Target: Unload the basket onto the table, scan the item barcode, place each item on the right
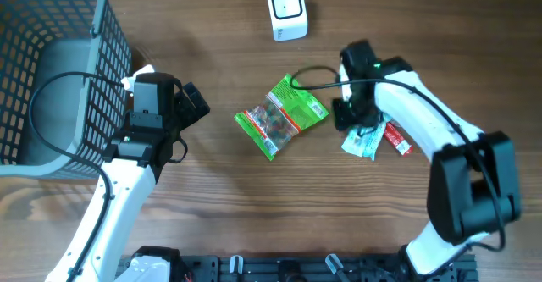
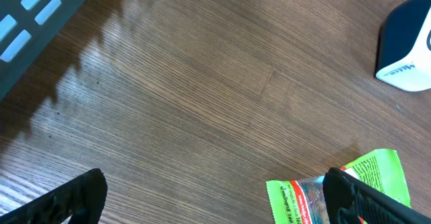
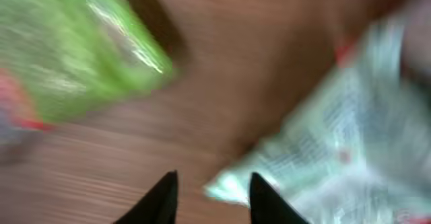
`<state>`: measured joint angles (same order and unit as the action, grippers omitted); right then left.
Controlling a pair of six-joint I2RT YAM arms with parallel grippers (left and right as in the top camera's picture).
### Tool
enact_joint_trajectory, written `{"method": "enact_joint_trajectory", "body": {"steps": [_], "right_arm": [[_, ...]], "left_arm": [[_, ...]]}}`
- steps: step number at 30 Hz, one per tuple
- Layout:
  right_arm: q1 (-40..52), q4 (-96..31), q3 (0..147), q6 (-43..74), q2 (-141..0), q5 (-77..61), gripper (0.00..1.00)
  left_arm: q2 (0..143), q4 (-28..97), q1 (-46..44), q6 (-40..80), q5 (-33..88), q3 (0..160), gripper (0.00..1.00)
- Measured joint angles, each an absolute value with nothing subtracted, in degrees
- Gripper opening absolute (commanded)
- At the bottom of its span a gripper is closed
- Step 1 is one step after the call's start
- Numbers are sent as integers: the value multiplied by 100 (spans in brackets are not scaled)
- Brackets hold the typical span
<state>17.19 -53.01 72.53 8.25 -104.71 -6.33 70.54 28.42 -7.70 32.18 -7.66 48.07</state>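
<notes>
Overhead | left end effector (image 1: pixel 195 104) wide apart | right end effector (image 3: pixel 214 194) narrowly apart at pale packet (image 3: pixel 350 136)

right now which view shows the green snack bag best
Overhead: the whole green snack bag lies flat on the table. Left wrist catches it cut off at the bottom, partly behind a finger; right wrist shows just a blurred green patch.

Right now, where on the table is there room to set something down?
Bare wood between the left gripper and the green packet, between basket and scanner, and along the front edge. Crowded around the right gripper: pale packet, red packet.
</notes>
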Motion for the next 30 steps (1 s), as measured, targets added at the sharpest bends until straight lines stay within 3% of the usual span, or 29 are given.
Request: {"method": "enact_joint_trajectory", "body": {"steps": [7,26,30], "right_arm": [[1721,-4296,7408,421,-10307,-1164,47],[1719,-4372,7408,329,-10307,-1199,50],[1719,-4372,7408,316,-10307,-1201,60]], "left_arm": [[7054,2842,-770,3218,-766,4807,100],[7054,2842,-768,3218,-766,4807,100],[7054,2842,-770,3218,-766,4807,100]]}}
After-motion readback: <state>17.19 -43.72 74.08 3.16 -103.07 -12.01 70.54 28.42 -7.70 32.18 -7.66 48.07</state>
